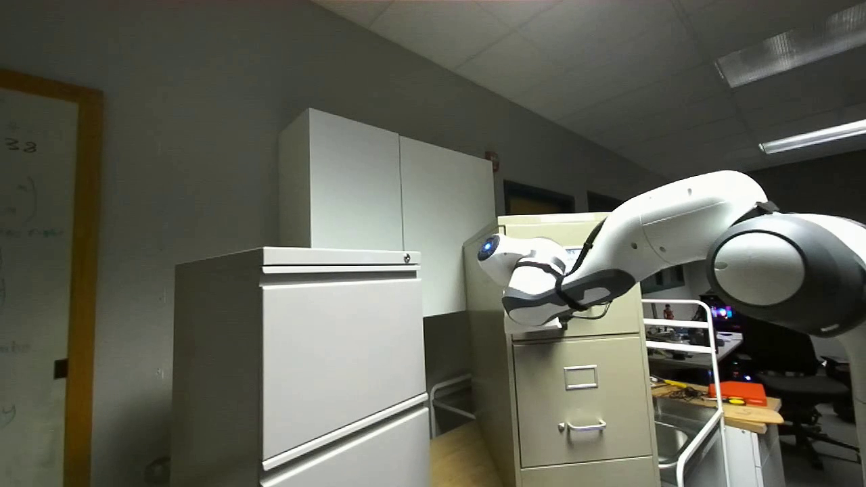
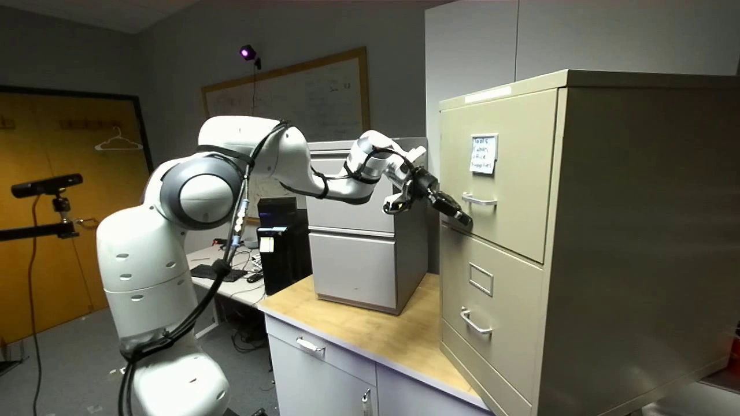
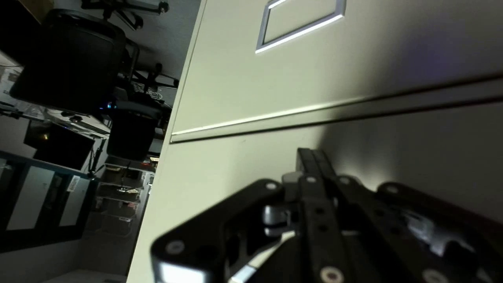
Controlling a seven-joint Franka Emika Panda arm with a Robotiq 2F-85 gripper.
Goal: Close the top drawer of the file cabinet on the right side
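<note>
The file cabinet is narrow, tall and beige; it also shows in an exterior view. Its top drawer has a card label and a metal handle, and its front looks flush, or nearly so, with the cabinet. The arm hides much of the drawer in an exterior view. My gripper is shut and empty, its fingertips at the drawer's lower front, below the handle. In the wrist view, which stands upside down, the shut fingers lie against or just off the top drawer's front; contact is unclear.
The lower drawer shows an empty label frame and a handle. A light-grey cabinet stands on a wooden counter beside the beige one. A white cupboard is behind. A white metal rail stands beside the file cabinet.
</note>
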